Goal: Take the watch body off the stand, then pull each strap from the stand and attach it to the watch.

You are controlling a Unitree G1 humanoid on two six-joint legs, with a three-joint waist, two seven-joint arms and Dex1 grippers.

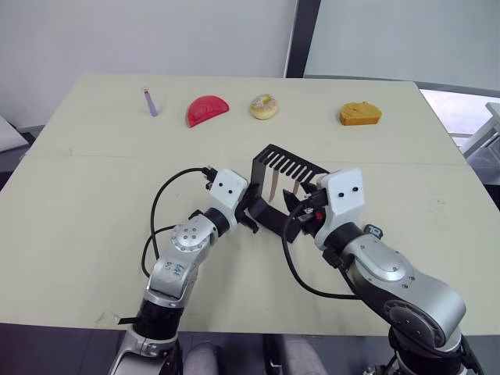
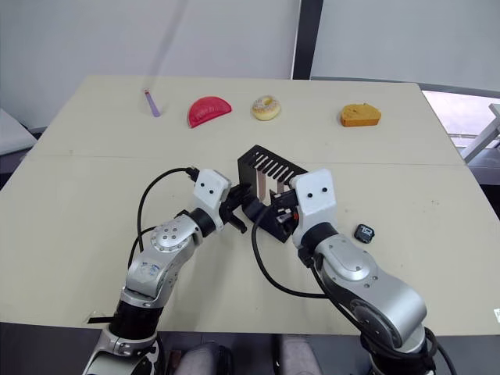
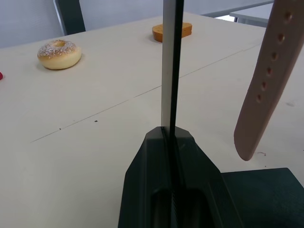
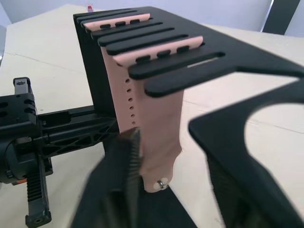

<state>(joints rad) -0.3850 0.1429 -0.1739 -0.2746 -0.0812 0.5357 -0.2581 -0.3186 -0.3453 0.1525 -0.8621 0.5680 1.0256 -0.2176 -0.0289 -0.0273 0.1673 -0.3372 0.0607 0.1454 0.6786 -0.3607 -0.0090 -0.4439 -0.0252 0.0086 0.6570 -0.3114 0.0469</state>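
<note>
The black stand (image 1: 285,166) sits mid-table with its slotted top arm (image 4: 156,42) toward my right gripper. Two pale pink straps hang from the slots: the one with holes (image 4: 121,95) and a second with a pin at its end (image 4: 161,142). My left gripper (image 3: 169,135) is shut on the thin upright edge of the stand (image 3: 173,71); the holed strap (image 3: 266,80) hangs beside it. My right gripper (image 4: 168,147) is open, with the second strap's lower end between its fingers. The watch body (image 2: 364,233) lies on the table to the right of my right arm.
Along the far side of the table lie a purple stick (image 1: 150,101), a red slice (image 1: 207,109), a donut (image 1: 264,106) and an orange bread piece (image 1: 360,114). Black cables loop beside both arms.
</note>
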